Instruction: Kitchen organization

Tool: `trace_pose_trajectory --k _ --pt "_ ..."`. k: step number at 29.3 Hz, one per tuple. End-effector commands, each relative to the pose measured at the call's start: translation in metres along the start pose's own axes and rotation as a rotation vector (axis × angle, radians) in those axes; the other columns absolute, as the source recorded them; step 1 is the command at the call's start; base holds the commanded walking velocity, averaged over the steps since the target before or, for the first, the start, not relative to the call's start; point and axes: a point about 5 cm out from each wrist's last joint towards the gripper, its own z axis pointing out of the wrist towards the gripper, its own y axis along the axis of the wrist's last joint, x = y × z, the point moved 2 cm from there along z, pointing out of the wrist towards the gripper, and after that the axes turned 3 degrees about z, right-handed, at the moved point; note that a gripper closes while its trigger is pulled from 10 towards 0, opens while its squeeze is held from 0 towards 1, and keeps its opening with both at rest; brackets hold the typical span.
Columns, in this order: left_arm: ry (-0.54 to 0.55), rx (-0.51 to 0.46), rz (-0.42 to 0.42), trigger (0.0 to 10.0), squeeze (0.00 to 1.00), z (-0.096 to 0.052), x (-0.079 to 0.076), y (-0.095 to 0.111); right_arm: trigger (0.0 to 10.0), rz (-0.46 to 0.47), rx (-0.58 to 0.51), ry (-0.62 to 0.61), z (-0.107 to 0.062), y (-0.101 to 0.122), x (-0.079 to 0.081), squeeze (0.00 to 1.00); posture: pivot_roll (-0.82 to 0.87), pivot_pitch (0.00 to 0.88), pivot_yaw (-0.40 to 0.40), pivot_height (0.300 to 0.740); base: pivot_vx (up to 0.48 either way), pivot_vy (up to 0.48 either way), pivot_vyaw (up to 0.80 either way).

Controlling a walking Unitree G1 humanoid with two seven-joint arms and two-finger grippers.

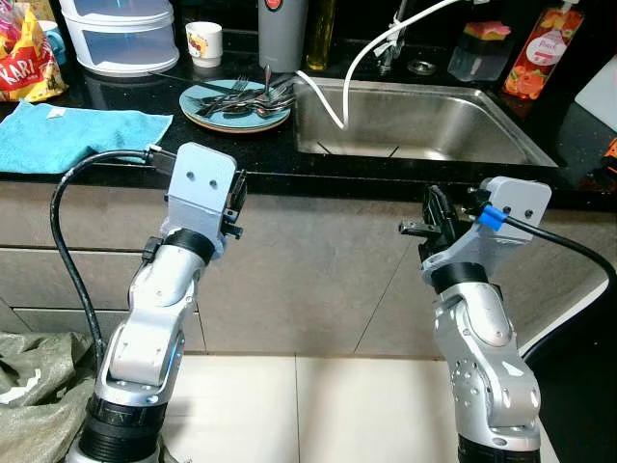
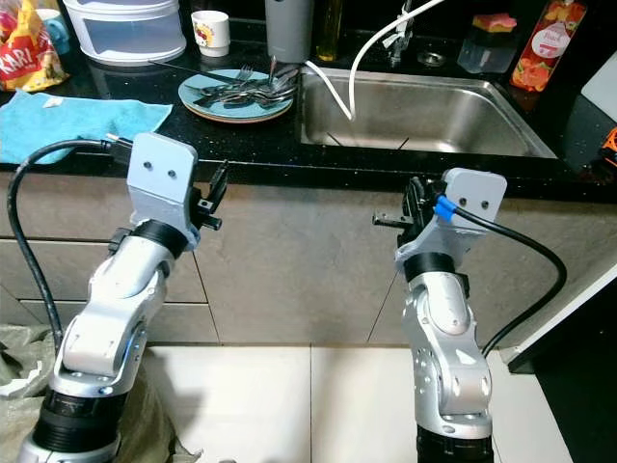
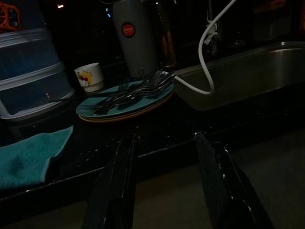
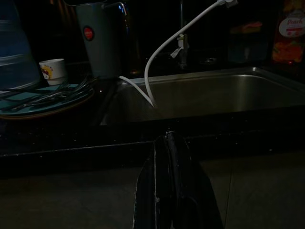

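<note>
My left end effector (image 3: 164,183), fingers spread and empty, faces the cutlery (image 1: 246,97) on the blue plate (image 1: 198,114) ahead — handles pointing leftward; right end effector (image 4: 169,181), clenched, sits farther off.

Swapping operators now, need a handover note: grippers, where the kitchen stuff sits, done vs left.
Left gripper: open, empty, held above counter height, in front of the edge.
Right gripper: shut, empty, also above counter height, before the sink.
Plate with a pile of cutlery sits left of the sink; cup behind it, teal cloth further left.
Done: nothing visibly handled.
Left: cutlery and plate untouched.
</note>
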Motion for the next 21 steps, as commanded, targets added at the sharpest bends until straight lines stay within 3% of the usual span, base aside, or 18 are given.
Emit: trace_pose_trajectory --k 1,8,10,11,14,21 --pt "-0.015 -0.003 -0.007 10.0 0.00 -0.002 -0.004 -0.001 10.0 -0.003 0.025 -0.005 -0.001 -0.006 -0.002 0.00 0.19 0.025 -0.053 0.740 0.000 0.000 0.00" --pt "-0.025 0.031 0.050 10.0 0.00 -0.017 -0.003 -0.018 10.0 -0.024 0.109 -0.015 -0.015 -0.032 -0.008 0.00 0.19 0.030 -0.049 0.740 0.000 0.000 0.00" --pt "-0.031 0.074 0.035 10.0 0.00 -0.025 -0.002 -0.029 10.0 -0.028 0.129 -0.020 -0.018 -0.038 -0.009 0.00 0.19 0.033 -0.049 0.740 0.000 0.000 0.00" --pt "-0.024 0.139 -0.018 10.0 0.00 -0.032 0.000 -0.041 10.0 -0.030 0.145 -0.024 -0.020 -0.043 -0.010 0.00 0.19 0.034 -0.048 0.740 0.000 0.000 0.00" --pt "0.009 0.188 -0.074 10.0 0.00 -0.032 0.005 -0.048 10.0 -0.032 0.151 -0.023 -0.021 -0.045 -0.010 0.00 0.19 0.038 -0.047 0.740 0.000 0.000 0.00" --pt "0.025 0.159 -0.081 10.0 0.00 -0.024 0.007 -0.041 10.0 -0.035 0.141 -0.025 -0.020 -0.042 -0.011 0.00 0.19 0.041 -0.051 0.740 0.000 0.000 0.00"
